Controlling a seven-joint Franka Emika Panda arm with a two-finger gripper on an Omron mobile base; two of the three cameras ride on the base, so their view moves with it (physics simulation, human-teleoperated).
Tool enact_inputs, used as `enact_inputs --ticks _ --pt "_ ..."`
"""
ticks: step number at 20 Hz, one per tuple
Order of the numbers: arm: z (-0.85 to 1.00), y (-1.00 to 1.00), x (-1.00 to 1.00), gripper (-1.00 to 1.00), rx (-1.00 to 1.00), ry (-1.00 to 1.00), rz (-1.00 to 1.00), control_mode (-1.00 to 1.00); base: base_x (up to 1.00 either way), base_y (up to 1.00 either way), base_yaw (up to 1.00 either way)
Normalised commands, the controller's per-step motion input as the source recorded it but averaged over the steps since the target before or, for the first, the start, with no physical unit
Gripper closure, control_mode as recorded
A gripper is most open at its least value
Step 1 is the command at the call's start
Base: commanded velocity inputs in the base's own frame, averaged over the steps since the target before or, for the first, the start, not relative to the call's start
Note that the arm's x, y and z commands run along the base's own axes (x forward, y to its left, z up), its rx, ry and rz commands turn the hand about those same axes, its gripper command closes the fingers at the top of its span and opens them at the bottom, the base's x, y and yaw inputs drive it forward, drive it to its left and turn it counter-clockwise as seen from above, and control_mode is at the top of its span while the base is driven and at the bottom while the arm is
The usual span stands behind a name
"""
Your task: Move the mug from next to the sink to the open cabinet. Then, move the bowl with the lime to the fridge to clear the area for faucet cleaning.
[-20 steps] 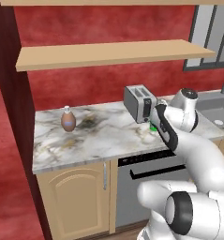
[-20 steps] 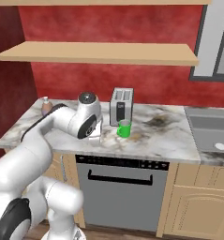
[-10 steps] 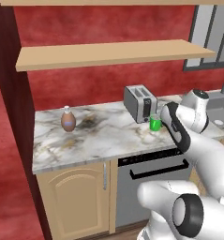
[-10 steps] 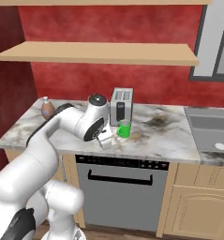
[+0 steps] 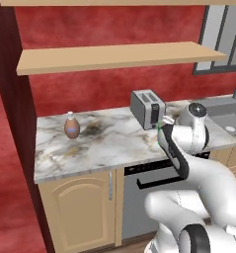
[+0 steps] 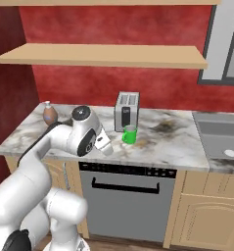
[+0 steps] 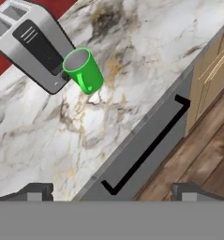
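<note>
Marble counter point(image 6: 172, 142) under red wall, green mug point(image 7: 83, 70) beside toaster point(image 7: 31, 42); claw point(image 7: 111, 192) released, empty.

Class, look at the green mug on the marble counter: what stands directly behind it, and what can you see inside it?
A silver toaster stands right behind the green mug. In the hand view the mug's inside looks grey and empty, though its bottom is partly hidden.

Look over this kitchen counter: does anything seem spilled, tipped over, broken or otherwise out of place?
Nothing stands out. The green mug stands upright on the marble counter just in front of the toaster, with no spill around it. The small brown bottle is upright too. The gripper is open, holding nothing.
</note>
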Motion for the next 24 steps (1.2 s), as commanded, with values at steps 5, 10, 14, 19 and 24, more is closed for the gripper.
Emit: enact_inputs --ticks 5,10,14,19,24 --pt "0.0 0.11 0.03 -1.0 -0.13 -0.07 -0.05 -1.0 0.0 0.0 0.0" --pt "-0.04 0.04 0.03 -1.0 -0.04 0.06 0.0 -1.0 0.0 0.0 0.0" --pt "0.0 0.0 0.31 -1.0 0.0 0.0 0.0 -1.0 0.0 0.0 0.0" --pt "0.0 -0.09 0.7 -1.0 0.0 0.01 -0.01 -1.0 0.0 0.0 0.0" --pt "0.0 -0.31 0.76 -1.0 0.01 0.04 0.0 -1.0 0.0 0.0 0.0"
